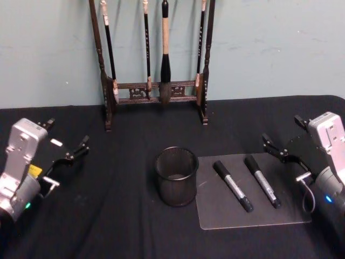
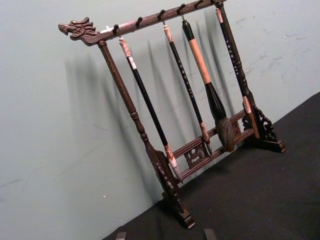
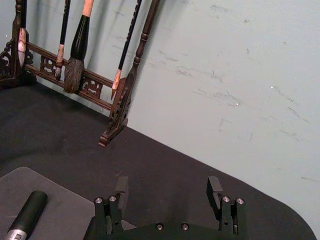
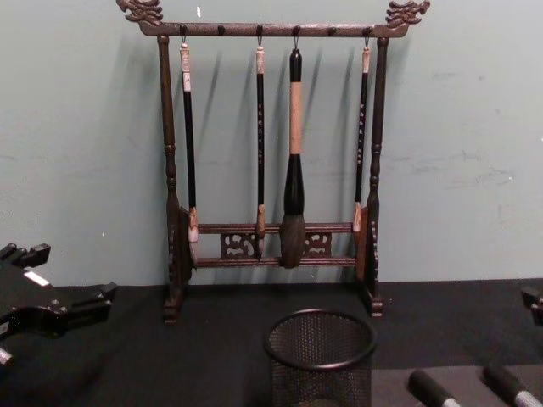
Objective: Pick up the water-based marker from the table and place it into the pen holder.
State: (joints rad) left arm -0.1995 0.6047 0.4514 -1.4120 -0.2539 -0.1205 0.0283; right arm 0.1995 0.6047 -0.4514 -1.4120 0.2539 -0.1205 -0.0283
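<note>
Two black markers with grey labels lie side by side on the greyer patch point(image 1: 253, 216) of the black table point(image 1: 118, 226): one point(image 1: 233, 186) nearer the pen holder, the other point(image 1: 262, 181) to its right. The pen holder point(image 1: 177, 176) is a short black mesh cup, empty, just left of the patch; the chest view shows it too point(image 4: 321, 358). My right gripper point(image 1: 285, 159) hovers open at the patch's right edge, holding nothing. Its wrist view shows the open gripper point(image 3: 167, 187) with one marker's end point(image 3: 27, 215) off to the side. My left gripper point(image 1: 66, 164) is open at the far left, away from everything.
A tall dark wooden brush rack point(image 1: 156, 91) with several hanging brushes stands at the back of the table against the pale wall, behind the pen holder. The table's back edge meets that wall.
</note>
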